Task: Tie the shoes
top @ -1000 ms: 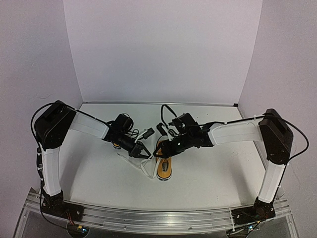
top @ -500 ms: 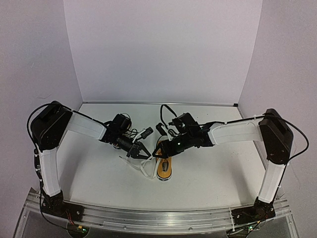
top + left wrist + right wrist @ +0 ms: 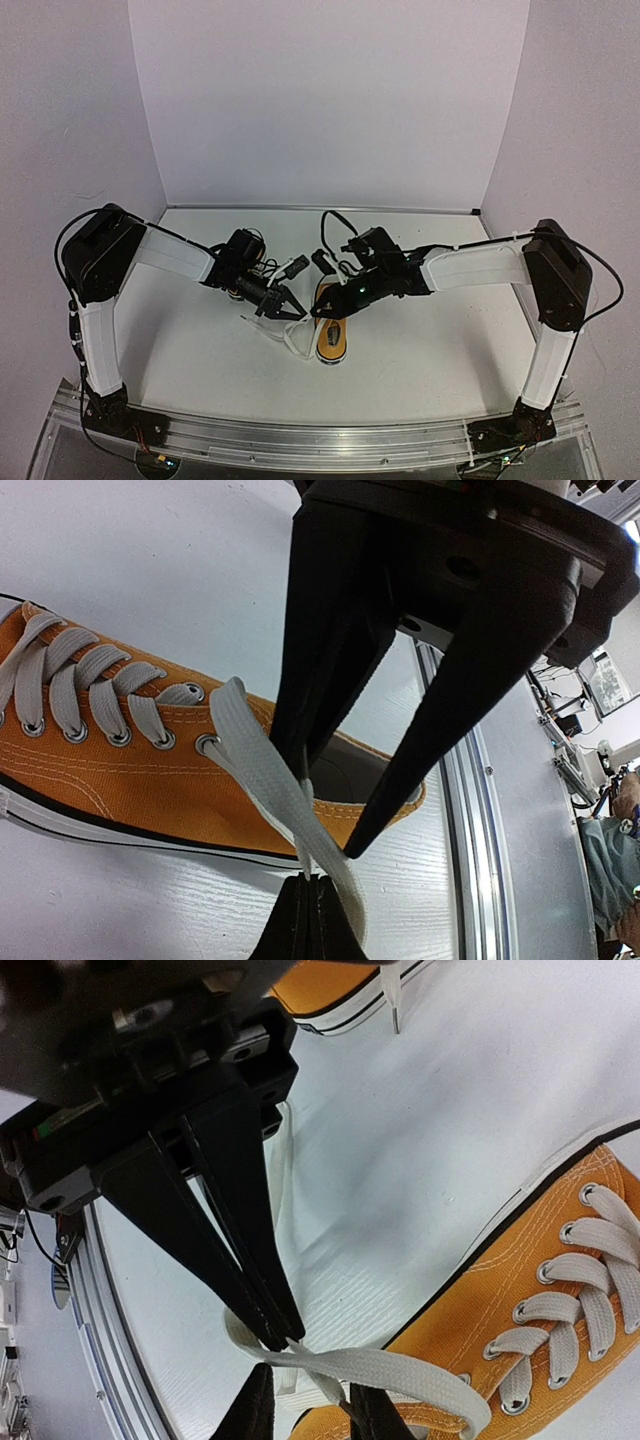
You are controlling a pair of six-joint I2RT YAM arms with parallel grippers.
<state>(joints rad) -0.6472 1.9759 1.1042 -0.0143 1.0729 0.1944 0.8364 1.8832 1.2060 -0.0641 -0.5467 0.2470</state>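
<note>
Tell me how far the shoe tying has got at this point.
Done: the near shoe is laced through its eyelets, but no knot or bow shows. In hand: the left gripper is shut on one loose lace; the right gripper has its jaws apart on either side of that lace. Left: the whole knot and bow, then the second shoe, whose edge alone shows.

Left end effector [image 3: 290, 309] hangs beside orange shoe [image 3: 331, 341].

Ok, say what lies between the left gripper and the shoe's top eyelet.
A white lace, from the shoe eyelet into the left gripper, passing between the jaws of the right gripper; left wrist view shows it.
</note>
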